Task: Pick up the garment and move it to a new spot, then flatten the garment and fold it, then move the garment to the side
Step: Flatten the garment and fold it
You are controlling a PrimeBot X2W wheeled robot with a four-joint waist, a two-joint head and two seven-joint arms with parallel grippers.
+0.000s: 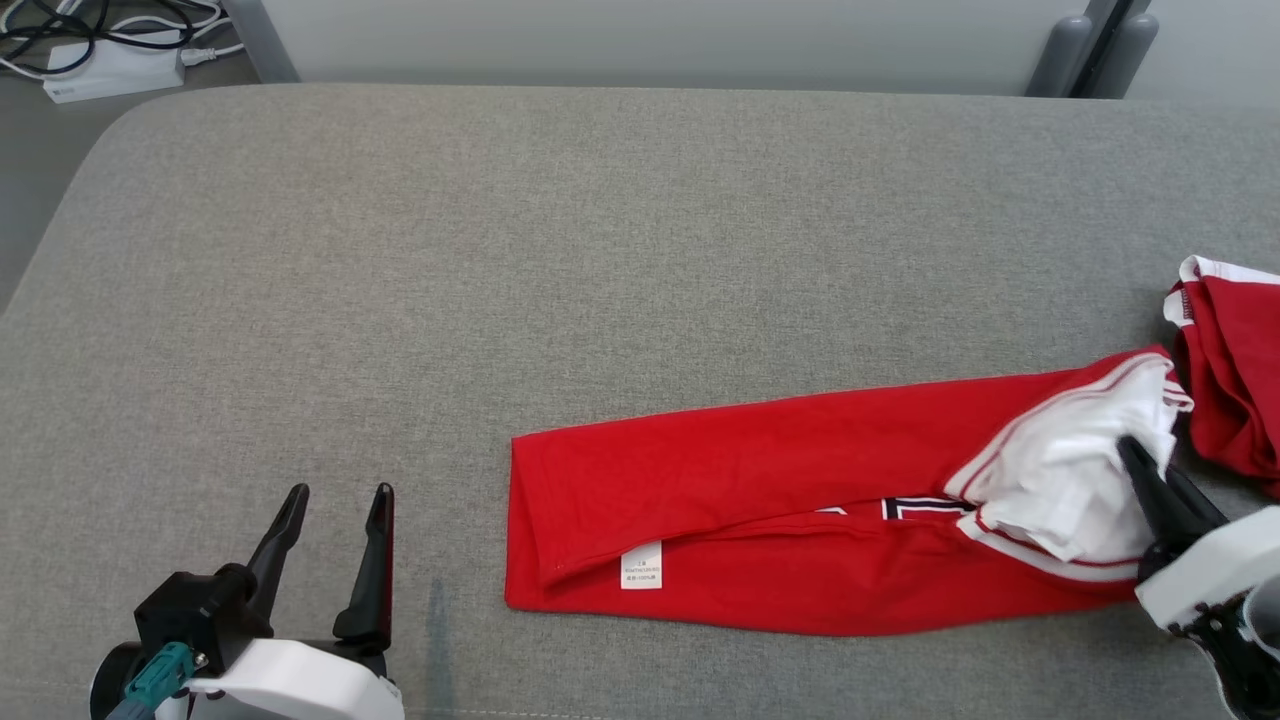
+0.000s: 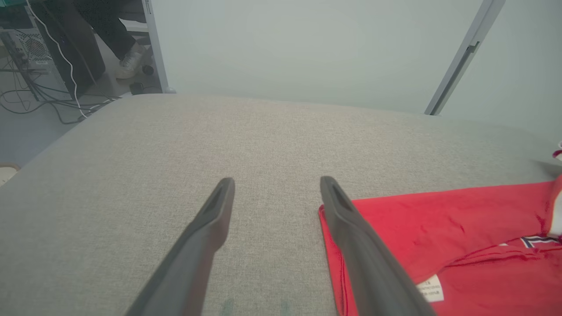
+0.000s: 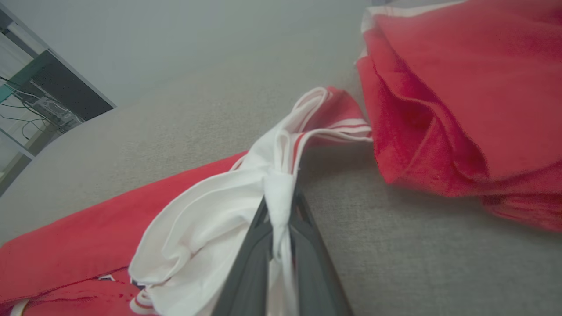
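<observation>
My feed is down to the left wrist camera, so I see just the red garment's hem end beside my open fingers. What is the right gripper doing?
Observer: The right gripper is shut on the garment, pinching white fabric at its other end.
Operator: Anything near that end I might snag?
Observer: Yes, a second red garment lies bunched close beside it. I cannot tell whether they touch.
Operator: Is my left gripper touching cloth?
Observer: No. In the head view the left gripper stands left of the hem, with bare grey table between them.
</observation>
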